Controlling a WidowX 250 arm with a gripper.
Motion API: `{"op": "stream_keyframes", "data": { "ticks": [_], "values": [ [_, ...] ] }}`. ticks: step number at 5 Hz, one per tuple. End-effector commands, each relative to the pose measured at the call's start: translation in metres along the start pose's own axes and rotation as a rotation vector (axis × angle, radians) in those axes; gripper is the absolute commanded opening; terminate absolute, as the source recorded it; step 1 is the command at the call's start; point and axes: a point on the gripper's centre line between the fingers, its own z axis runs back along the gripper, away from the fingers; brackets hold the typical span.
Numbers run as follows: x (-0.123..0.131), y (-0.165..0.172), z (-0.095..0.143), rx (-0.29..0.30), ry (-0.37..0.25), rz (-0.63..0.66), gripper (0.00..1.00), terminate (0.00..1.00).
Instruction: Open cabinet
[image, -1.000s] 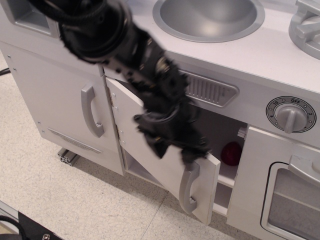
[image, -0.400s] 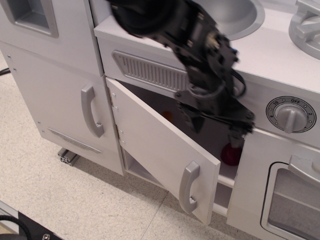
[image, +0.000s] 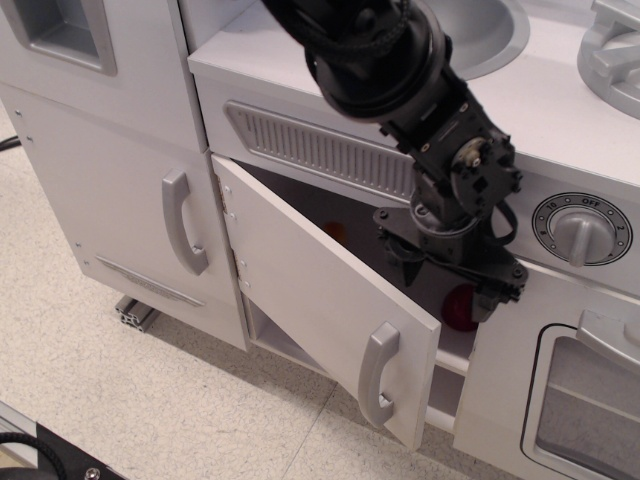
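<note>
The cabinet door (image: 310, 290) is a plain white panel hinged at its left, swung partly open toward me. Its grey loop handle (image: 377, 373) stands upright near the free edge. Behind it the dark cupboard interior shows a red round object (image: 461, 307) on a shelf and a small orange thing (image: 333, 231) further back. My black gripper (image: 455, 262) hangs in the opening, right of the door and apart from the handle. Its fingers point down into the gap and hold nothing that I can see; I cannot tell how the jaws stand.
A taller white door with a grey handle (image: 183, 222) stands at the left. A windowed oven door (image: 580, 395) is at the right under a grey dial (image: 582, 228). A sink bowl (image: 480, 30) sits on the counter. Speckled floor lies below.
My arm has let go of the door handle and swung up and to the right, into the cupboard opening. The door stays at the same partly open angle.
</note>
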Motion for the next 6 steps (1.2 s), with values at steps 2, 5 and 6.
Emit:
{"op": "stream_keyframes", "data": {
  "ticks": [2,5,6],
  "values": [
    [-0.028,0.036,0.007,0.126,0.089,0.069,1.0,0.0],
    [-0.046,0.118,-0.005,0.235,0.107,0.095,1.0,0.0],
    [-0.049,0.142,-0.011,0.284,0.114,0.124,1.0,0.0]
  ]
}}
